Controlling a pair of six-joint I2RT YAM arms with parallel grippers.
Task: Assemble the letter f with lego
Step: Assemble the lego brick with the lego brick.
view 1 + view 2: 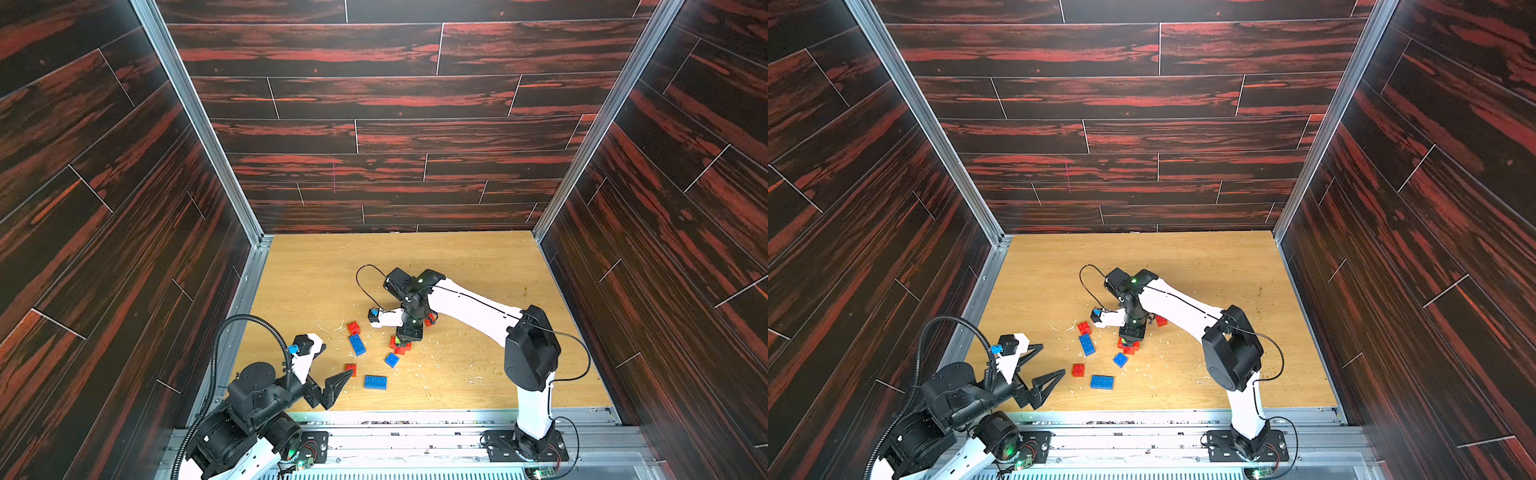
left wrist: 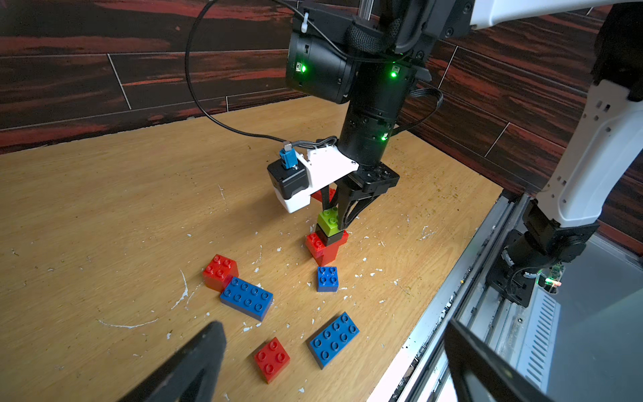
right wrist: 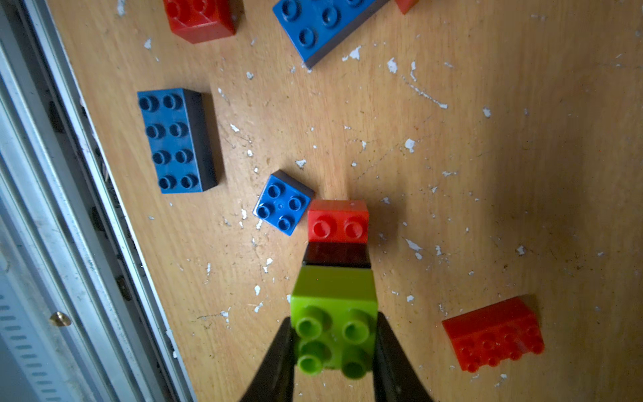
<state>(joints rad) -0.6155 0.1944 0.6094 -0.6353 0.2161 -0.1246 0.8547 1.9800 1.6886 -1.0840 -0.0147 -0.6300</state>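
In right wrist view, jaws pinching lime brick (image 3: 332, 313), unclear overhead

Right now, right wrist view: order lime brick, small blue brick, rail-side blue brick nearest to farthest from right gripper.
1. Lime brick, in the right gripper.
2. Small blue brick, beside the stack.
3. Long blue brick, by the rail.

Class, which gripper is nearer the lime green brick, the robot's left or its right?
Right. The right gripper is shut on the lime green brick, clasping two opposite sides; the left gripper stands open, well apart from it.
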